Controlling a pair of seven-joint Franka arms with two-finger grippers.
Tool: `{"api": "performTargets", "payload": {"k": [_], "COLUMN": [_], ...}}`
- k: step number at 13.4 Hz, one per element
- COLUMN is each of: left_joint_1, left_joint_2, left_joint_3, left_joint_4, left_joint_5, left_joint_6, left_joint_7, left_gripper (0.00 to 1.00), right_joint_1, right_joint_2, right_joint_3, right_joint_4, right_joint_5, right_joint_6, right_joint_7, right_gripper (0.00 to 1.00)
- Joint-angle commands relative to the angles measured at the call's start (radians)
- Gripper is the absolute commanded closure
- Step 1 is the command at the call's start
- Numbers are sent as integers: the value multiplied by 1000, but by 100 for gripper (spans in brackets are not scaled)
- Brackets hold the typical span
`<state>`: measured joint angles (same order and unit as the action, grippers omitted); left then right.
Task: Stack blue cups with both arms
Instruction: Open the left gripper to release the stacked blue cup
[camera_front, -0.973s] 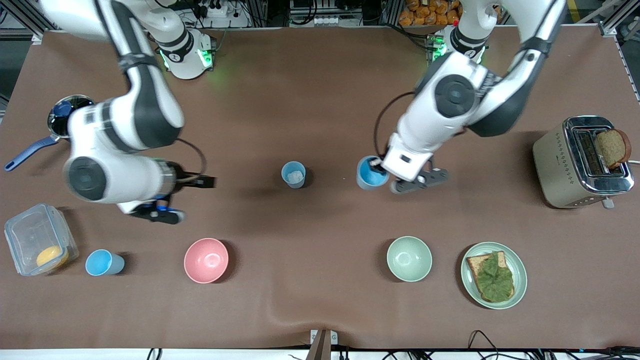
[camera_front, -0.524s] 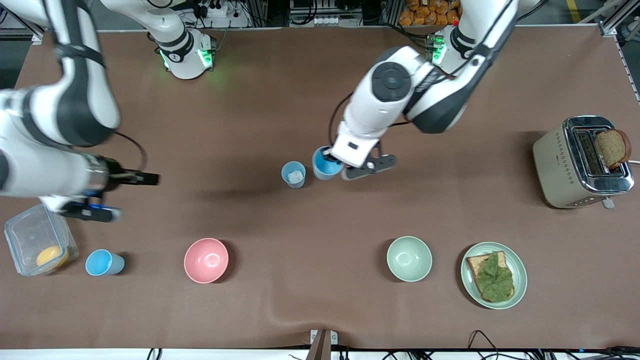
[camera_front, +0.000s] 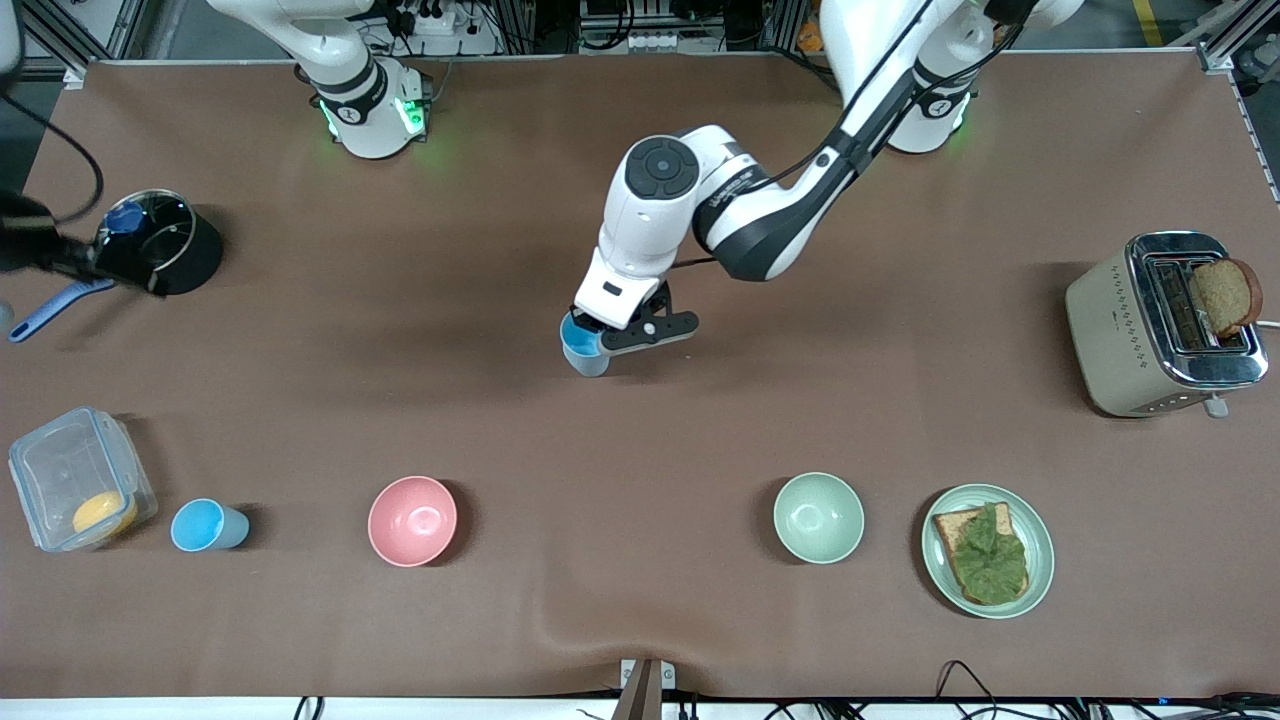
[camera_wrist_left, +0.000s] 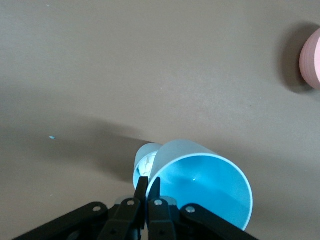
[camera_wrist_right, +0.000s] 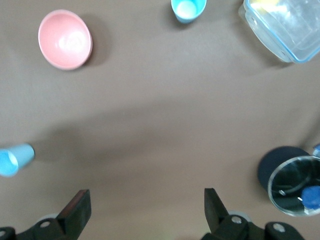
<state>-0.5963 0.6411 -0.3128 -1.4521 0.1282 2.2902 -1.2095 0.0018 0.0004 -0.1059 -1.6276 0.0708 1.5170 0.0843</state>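
Standing near the clear food box (camera_front: 78, 490) at the right arm's end of the worktop (camera_front: 640, 600) is one blue cup (camera_front: 205, 525). The right gripper (camera_wrist_right: 145, 212) hangs above that end, jaws spread wide. Mid-worktop, the left gripper (camera_front: 612, 332) pinches a second blue cup's (camera_wrist_left: 205, 187) rim, over a third cup (camera_wrist_left: 146, 161).
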Motion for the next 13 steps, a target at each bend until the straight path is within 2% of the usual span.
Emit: {"api": "performTargets", "payload": {"k": [1, 3, 5, 10, 13], "left_joint_1": [-42, -51, -48, -37, -48], "left_joint_2": [46, 52, 57, 37, 37], "left_joint_3": [18, 18, 18, 18, 18], "left_joint_4": [29, 21, 18, -54, -54], "left_joint_5": [51, 63, 67, 67, 67], "left_joint_6": [34, 34, 34, 26, 26], "left_joint_7": [-28, -30, -41, -58, -107], "left_gripper": [100, 100, 100, 100, 100], "right_joint_1": [-17, -6, -3, 3, 1], "right_joint_2": [4, 9, 12, 15, 16], "right_joint_3": [20, 23, 58, 60, 57], "right_joint_4": [35, 43, 58, 52, 52], "right_joint_5": [-26, -31, -86, -94, -92], "right_joint_6": [-29, -26, -15, 23, 19], "right_joint_7": [-37, -35, -26, -32, -24], "right_gripper": [0, 0, 0, 0, 0]}}
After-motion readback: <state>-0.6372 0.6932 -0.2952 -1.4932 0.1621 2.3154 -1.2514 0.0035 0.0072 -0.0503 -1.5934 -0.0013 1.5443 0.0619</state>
